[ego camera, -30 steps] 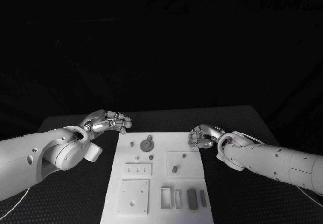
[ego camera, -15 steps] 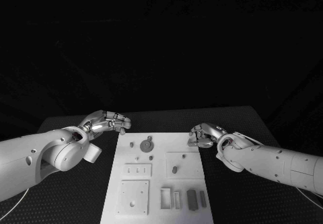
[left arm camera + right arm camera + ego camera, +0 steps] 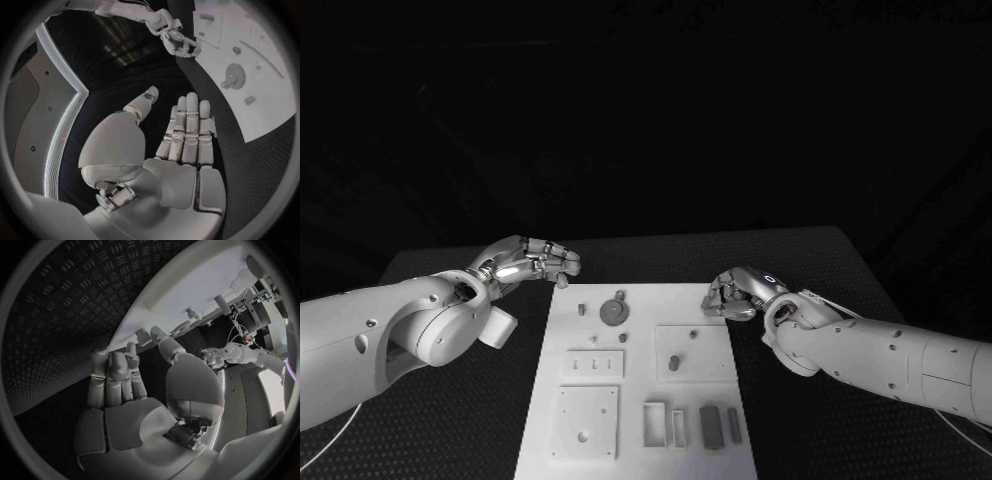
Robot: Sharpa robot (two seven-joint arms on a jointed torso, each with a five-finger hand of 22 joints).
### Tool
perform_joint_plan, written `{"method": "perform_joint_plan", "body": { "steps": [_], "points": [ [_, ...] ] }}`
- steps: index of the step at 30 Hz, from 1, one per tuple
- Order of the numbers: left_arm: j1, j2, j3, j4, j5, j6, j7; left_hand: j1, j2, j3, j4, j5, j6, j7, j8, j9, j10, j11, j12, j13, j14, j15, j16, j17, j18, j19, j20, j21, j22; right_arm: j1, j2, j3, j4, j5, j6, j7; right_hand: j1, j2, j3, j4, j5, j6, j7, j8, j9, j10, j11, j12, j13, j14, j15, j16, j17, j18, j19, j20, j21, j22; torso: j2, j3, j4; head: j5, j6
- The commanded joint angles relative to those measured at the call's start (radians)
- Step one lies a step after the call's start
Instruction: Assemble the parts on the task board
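The white task board [image 3: 639, 345] lies in the middle of the table. A grey gear [image 3: 613, 312] and two small pegs [image 3: 584, 309] sit at its far end, and an oval part [image 3: 675, 363] stands in a square plate. My left hand [image 3: 531, 262] hovers off the board's far left corner, holding nothing; in the left wrist view the left hand [image 3: 184, 135] has straight fingers and the thumb apart. My right hand [image 3: 737, 293] is at the board's far right edge, fingers bent down toward it. In the right wrist view the right hand [image 3: 125, 385] holds nothing, fingertips close to the board [image 3: 187, 295].
Two dark blocks [image 3: 720, 425] and pale frames [image 3: 664, 422] lie at the board's near end, with a slotted plate [image 3: 594, 362] and a square plate [image 3: 587, 412] on its left side. Black ribbed table [image 3: 459, 400] surrounds the board.
My right hand and forearm have barely moved at the board's right edge. The left hand has not moved.
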Motion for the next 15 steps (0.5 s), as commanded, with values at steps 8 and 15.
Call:
{"method": "perform_joint_plan", "body": {
  "steps": [8, 15],
  "points": [
    [0.001, 0.002, 0.001, 0.001, 0.001, 0.015, 0.008, -0.006, 0.005, 0.001, -0.006, 0.002, -0.003, 0.004, -0.007, 0.001, -0.003, 0.002, -0.004, 0.001, -0.008, 0.001, -0.004, -0.002, 0.005, -0.007, 0.003, 0.003, 0.013, -0.019, 0.018, 0.0, -0.005, -0.028, -0.019, -0.02, -0.012, -0.003, -0.008, -0.001, -0.004, 0.023, 0.007, 0.009, 0.008, 0.001, -0.012, 0.001, -0.003, -0.002, -0.01, -0.006, 0.001, 0.044, 0.005, -0.004, -0.001, -0.002, 0.001, 0.0013, 0.0013, 0.002, -0.004],
    [0.0, 0.002, 0.001, 0.0, 0.001, 0.016, 0.008, -0.006, 0.006, 0.001, -0.006, 0.002, -0.003, 0.004, -0.007, 0.002, -0.003, 0.002, -0.005, 0.001, -0.008, 0.001, -0.003, -0.002, 0.005, -0.007, 0.003, 0.004, 0.013, -0.02, 0.029, 0.0, -0.013, -0.028, -0.022, -0.024, -0.014, -0.002, -0.008, -0.001, -0.004, 0.024, 0.006, 0.009, 0.009, 0.001, -0.012, 0.001, -0.003, -0.002, -0.011, -0.007, 0.001, 0.044, 0.005, -0.004, -0.001, -0.002, 0.0, 0.0013, 0.001, 0.002, -0.003]
  ]
}}
